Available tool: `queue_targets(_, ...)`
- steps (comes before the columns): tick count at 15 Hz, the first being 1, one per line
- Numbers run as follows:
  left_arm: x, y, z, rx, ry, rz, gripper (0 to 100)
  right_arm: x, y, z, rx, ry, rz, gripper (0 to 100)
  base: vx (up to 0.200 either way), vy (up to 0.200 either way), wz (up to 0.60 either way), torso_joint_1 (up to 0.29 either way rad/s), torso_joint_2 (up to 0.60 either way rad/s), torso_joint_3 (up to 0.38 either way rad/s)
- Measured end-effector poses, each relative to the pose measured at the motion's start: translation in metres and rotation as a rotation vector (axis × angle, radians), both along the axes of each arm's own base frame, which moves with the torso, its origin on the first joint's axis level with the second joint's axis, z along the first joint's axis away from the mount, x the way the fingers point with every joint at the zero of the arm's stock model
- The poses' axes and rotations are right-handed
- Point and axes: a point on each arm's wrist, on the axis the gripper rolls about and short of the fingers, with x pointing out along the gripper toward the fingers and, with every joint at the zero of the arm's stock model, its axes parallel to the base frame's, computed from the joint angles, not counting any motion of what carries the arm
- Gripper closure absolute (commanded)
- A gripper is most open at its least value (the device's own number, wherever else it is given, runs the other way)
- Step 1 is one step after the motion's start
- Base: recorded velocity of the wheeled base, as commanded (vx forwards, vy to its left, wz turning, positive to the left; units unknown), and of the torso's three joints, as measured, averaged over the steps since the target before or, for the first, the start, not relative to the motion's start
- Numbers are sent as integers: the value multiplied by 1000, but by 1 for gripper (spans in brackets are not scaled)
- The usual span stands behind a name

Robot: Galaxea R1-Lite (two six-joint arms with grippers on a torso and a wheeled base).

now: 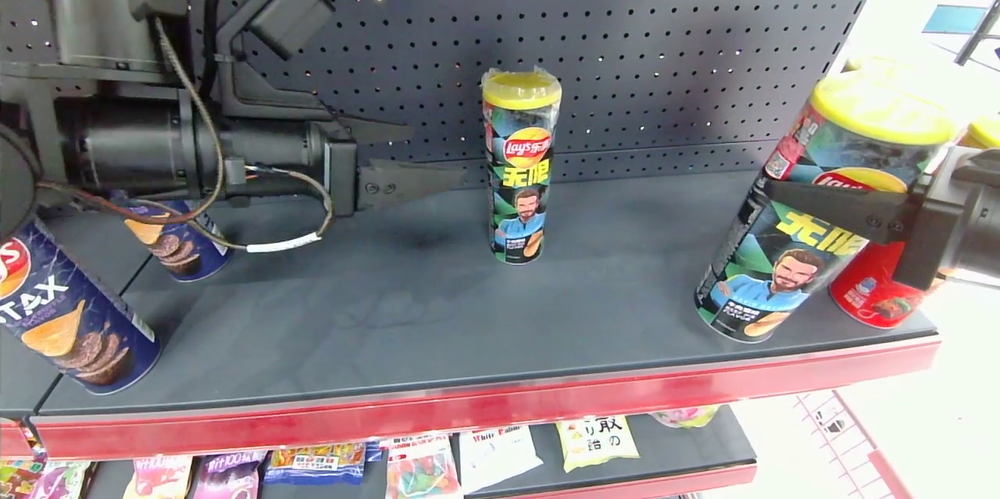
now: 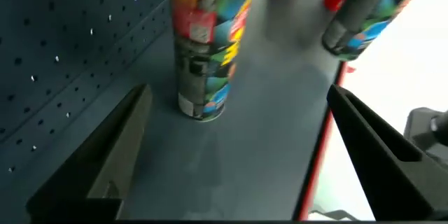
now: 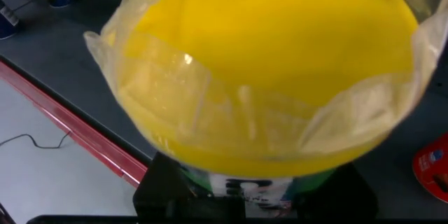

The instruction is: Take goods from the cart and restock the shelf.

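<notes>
At the far left of the shelf (image 1: 391,311) a blue can (image 1: 70,319) stands near the front edge, and a second blue can (image 1: 176,241) stands farther back, partly hidden under my left arm. My left end effector (image 1: 437,151) hangs level over the shelf with its fingers spread wide and nothing between them. The tips point at the middle can (image 1: 519,171) and stay clear of it. That can, yellow-lidded with clear wrap around the top, stands upright alone near the pegboard (image 1: 625,30), well apart from the blue cans and from the cans at the right. Farther right, my right end effector (image 1: 789,187) is clamped on the held can (image 1: 781,272), one dark finger lying across its upper body. This can leans with its yellow lid toward the right, its base low by the shelf's red front edge; I cannot tell whether the base touches the shelf. Just behind it stands a red can (image 1: 867,296). Snack bags (image 1: 422,468) lie on the lower shelf beneath.
</notes>
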Motion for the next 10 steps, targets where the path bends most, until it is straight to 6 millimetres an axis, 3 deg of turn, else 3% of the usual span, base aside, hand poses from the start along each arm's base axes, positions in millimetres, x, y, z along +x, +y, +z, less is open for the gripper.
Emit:
queue_targets(3,17,-8,-12,20,32,18,0,0,-1,0,1,0,-5,100,0,0,0,0,0,0)
queue_targets(10,50,-35,-18,15,27,-25,0,1,-3,0,1,1,-18,100,0,0,0,0,0,0)
